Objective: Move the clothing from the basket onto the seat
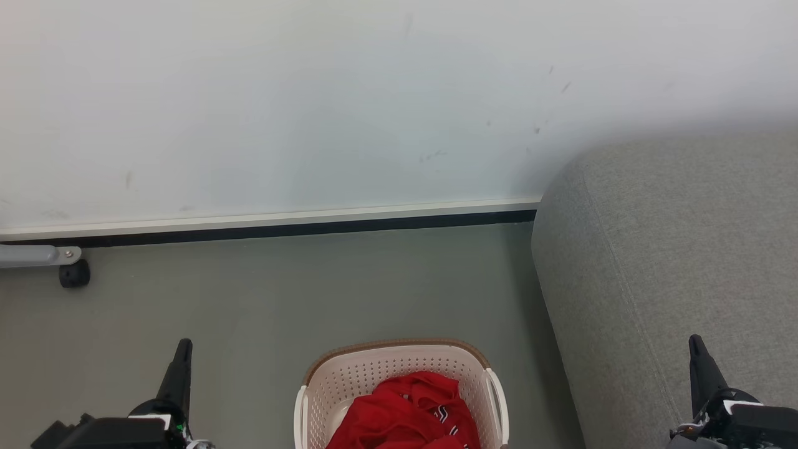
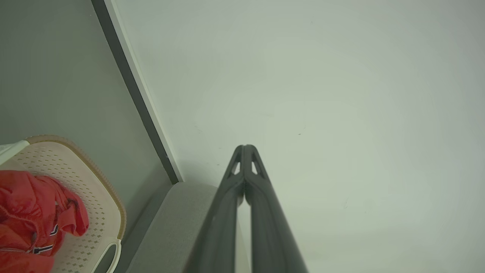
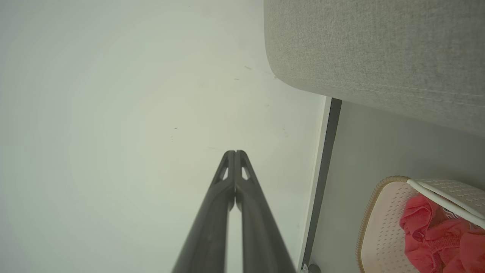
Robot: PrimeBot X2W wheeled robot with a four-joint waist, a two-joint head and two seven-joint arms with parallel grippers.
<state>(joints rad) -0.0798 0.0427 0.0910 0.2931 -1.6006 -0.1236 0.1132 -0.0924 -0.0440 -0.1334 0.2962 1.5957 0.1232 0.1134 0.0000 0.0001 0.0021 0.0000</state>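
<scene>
Red clothing [image 1: 408, 415] lies bunched in the cream basket [image 1: 349, 374] on the floor at the bottom centre of the head view. The grey seat [image 1: 661, 262] fills the right side, just right of the basket. My left gripper [image 1: 184, 344] is at the lower left, shut and empty, well left of the basket. My right gripper [image 1: 695, 342] is at the lower right over the seat's front, shut and empty. The left wrist view has the left gripper [image 2: 245, 147] with tips together, the basket [image 2: 102, 212] and clothing [image 2: 30, 212] at lower left. In the right wrist view, right gripper [image 3: 235, 152], basket [image 3: 379, 235], clothing [image 3: 432, 235], seat [image 3: 371, 49].
A white wall [image 1: 312, 106] with a dark skirting strip [image 1: 280, 229] runs behind the grey floor [image 1: 280, 293]. A grey bracket with a black caster [image 1: 73, 274] sticks in at the far left by the wall.
</scene>
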